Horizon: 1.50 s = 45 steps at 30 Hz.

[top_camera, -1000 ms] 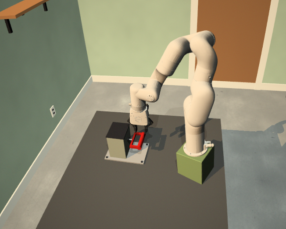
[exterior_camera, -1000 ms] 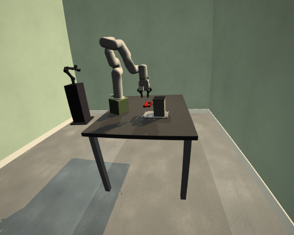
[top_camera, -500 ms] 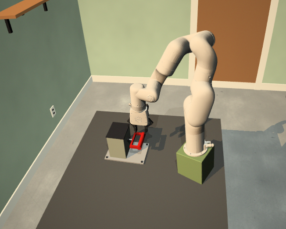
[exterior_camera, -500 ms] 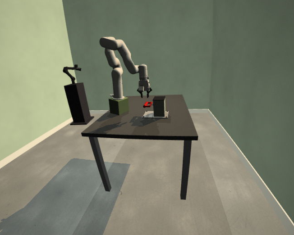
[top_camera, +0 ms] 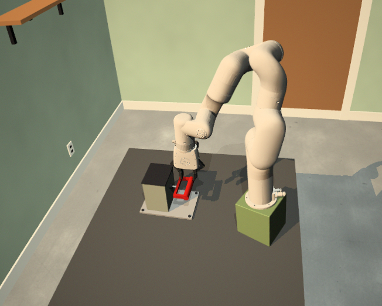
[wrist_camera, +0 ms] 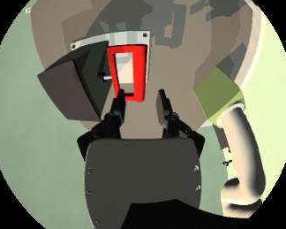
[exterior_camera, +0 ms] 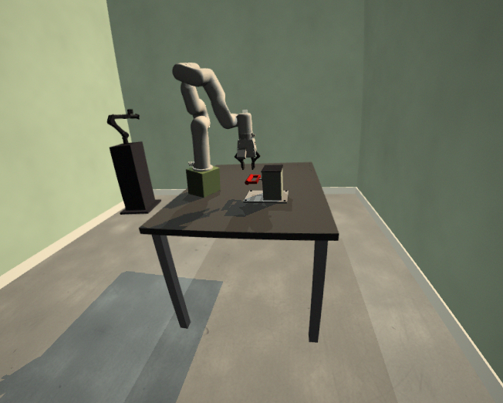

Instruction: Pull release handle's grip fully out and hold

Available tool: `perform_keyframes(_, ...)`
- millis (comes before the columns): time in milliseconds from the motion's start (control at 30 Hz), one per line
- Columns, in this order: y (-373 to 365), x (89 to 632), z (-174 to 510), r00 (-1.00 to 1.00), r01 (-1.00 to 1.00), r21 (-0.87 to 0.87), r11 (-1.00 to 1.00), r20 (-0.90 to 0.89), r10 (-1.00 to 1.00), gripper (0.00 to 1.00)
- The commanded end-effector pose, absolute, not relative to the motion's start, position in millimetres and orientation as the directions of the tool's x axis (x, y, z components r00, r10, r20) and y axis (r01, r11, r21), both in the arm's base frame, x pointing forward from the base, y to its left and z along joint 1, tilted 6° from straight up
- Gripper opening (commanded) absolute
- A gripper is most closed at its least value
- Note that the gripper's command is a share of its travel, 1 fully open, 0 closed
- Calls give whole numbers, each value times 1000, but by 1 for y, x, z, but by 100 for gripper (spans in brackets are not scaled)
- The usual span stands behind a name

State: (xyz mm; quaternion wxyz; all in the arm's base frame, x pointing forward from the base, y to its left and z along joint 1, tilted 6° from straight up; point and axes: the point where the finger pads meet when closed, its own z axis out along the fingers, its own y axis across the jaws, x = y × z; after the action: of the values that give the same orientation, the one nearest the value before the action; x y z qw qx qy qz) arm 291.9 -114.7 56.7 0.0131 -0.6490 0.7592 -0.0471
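The release handle's red grip is a rectangular loop on a thin rod, sticking out of a box housing with a black top. It also shows in the exterior view and in the wrist view. My gripper hangs just above the grip, fingers pointing down, open and empty. In the exterior view my gripper is clearly above the grip and apart from it. In the wrist view my fingertips straddle the near end of the red loop from above.
The housing stands on a grey base plate bolted to the dark table. My arm's base sits on a green block to the right. A black stand with a small dark arm is on the floor beyond the table.
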Motion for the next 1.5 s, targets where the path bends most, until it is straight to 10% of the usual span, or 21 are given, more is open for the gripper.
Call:
perform_keyframes(0, -116, 294, 51, -157, -984, -91, 153, 41, -987, 53)
perform_keyframes(1467, -117, 297, 20, -157, -984, -91, 153, 41, -987, 53)
